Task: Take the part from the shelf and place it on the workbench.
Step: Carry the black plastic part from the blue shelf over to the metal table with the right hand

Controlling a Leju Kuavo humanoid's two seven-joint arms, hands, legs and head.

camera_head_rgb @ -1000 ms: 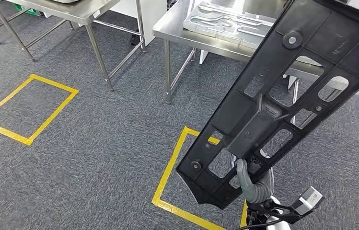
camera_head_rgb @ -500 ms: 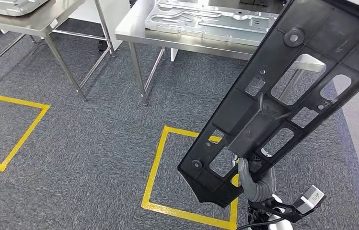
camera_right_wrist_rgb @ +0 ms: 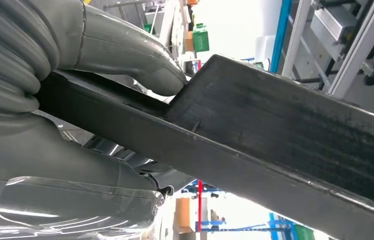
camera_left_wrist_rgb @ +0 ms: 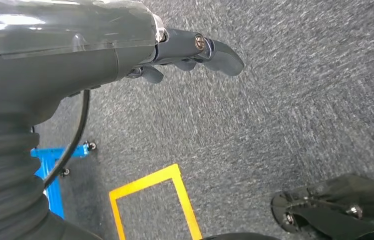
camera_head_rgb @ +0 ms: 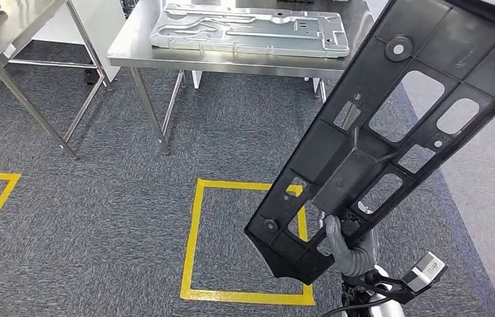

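One hand carries everything: the right hand [camera_head_rgb: 350,249], low in the right of the head view, grips the part [camera_head_rgb: 390,132] at its lower end, thumb pressed on the edge and fingers wrapped behind. The part is a long black plate with cut-outs, and it slants up from that grip to the upper right corner of the frame, well clear of the floor. The left hand [camera_left_wrist_rgb: 194,50] hangs over the carpet with nothing in it, its fingers loosely curled.

Most of the plate's length stands far above the grip, so I judge the chief risk to be the plate levering round in the fingers or slipping out as the robot walks.

The bench [camera_head_rgb: 132,49], along the top of the frame, already bears a grey panel [camera_head_rgb: 251,30]. The part's high end looks likely to reach the bench edge first; a knock there could twist it loose. Setting it down on the panel instead of bare steel is another hazard.
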